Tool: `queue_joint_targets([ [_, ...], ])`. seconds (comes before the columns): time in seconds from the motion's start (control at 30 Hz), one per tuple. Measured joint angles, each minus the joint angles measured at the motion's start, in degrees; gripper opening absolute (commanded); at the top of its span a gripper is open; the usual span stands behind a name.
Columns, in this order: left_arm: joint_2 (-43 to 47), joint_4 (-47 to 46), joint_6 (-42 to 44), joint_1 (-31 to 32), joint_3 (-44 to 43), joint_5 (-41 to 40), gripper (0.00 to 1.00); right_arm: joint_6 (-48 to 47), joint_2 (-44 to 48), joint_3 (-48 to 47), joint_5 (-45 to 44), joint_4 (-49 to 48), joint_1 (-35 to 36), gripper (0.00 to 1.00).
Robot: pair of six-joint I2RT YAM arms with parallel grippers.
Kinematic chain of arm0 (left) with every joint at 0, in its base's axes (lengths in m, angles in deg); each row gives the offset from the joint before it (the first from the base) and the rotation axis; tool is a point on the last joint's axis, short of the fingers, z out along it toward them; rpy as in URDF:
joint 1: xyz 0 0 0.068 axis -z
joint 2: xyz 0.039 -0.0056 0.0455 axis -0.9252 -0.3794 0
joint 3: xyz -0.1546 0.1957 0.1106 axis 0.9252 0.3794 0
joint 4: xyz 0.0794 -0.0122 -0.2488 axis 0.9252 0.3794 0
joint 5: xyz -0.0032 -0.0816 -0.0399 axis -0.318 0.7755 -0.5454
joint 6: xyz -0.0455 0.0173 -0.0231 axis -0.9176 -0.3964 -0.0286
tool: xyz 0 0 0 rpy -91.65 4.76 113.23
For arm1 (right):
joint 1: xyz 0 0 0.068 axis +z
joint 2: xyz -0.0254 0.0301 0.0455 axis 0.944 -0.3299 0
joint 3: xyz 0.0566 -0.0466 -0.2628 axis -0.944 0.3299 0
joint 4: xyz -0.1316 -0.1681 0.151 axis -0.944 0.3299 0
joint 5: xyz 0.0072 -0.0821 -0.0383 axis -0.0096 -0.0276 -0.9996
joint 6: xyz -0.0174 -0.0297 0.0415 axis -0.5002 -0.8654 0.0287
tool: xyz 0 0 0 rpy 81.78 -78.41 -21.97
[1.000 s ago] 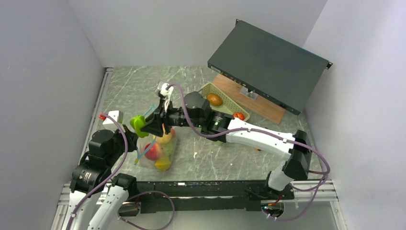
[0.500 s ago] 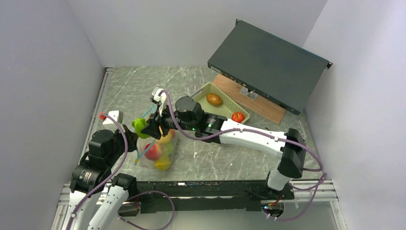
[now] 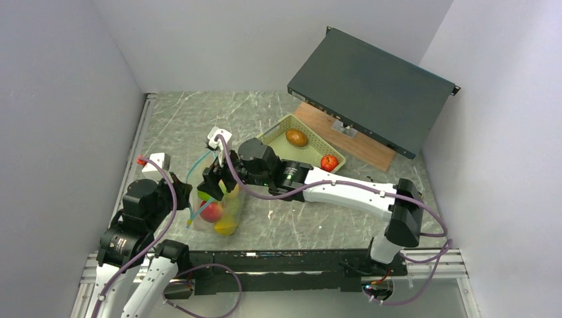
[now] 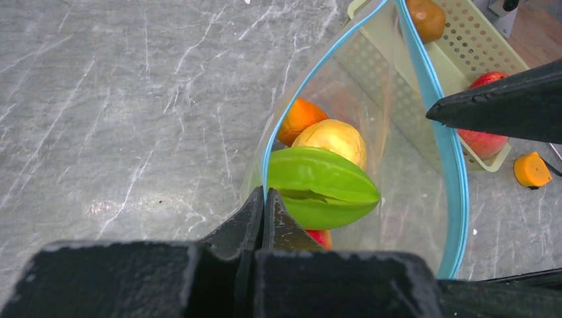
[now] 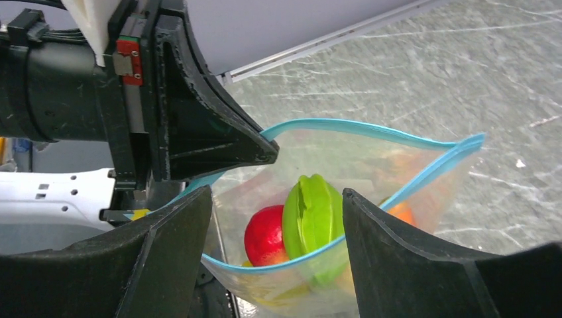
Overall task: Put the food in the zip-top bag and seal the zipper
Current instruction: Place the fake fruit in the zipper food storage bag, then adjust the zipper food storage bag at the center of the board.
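Observation:
The clear zip-top bag (image 3: 222,213) stands open on the table and holds several toy fruits. My left gripper (image 4: 264,197) is shut on the near side of its teal zipper strip (image 5: 371,129) and holds the mouth open. My right gripper (image 5: 275,199) is open just above the mouth. The green starfruit (image 5: 311,215) lies loose in the bag below the open jaws, beside a red fruit (image 5: 265,235). The left wrist view shows the starfruit (image 4: 318,189) on top of an orange fruit (image 4: 298,119) and a yellow one (image 4: 335,139). The yellow slider tab is visible at the near end of the strip.
A pale green basket (image 3: 275,132) behind the bag holds a brown fruit (image 3: 296,138) and a red one (image 3: 329,161). A dark metal box (image 3: 371,89) leans on a wooden board at the back right. A flat orange piece (image 4: 531,169) lies by the basket.
My right gripper moved left and down over the bag mouth with the green starfruit, then opened. The starfruit now lies inside the bag. My left gripper has kept its hold.

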Motion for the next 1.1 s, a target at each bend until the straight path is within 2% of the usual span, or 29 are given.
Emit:
queue_joint_targets([
  [0.43,-0.3,0.0,0.0,0.0,0.0,-0.1,0.0,2.7,4.0,0.0,-13.1,6.3,0.0,0.73],
  [0.77,-2.7,0.0,-1.3,0.0,-1.1,0.8,0.0,13.7,2.5,-0.1,-16.8,9.9,0.0,0.66],
  [0.93,-2.7,0.0,-1.4,0.0,-1.0,0.8,0.0,16.0,-0.5,-1.5,-17.5,11.8,0.0,0.51],
  [1.0,-2.7,0.0,-1.5,0.0,-1.0,0.8,0.0,16.6,-1.8,-2.5,-17.4,12.0,0.1,0.33],
  [1.07,-2.8,0.1,-1.9,0.0,-1.0,0.9,0.0,16.8,-2.8,-3.2,-17.2,12.1,0.2,0.02],
  [1.1,-3.0,0.1,-2.3,0.0,-1.1,0.9,0.0,16.7,-3.2,-3.6,-17.2,12.2,0.3,0.0],
])
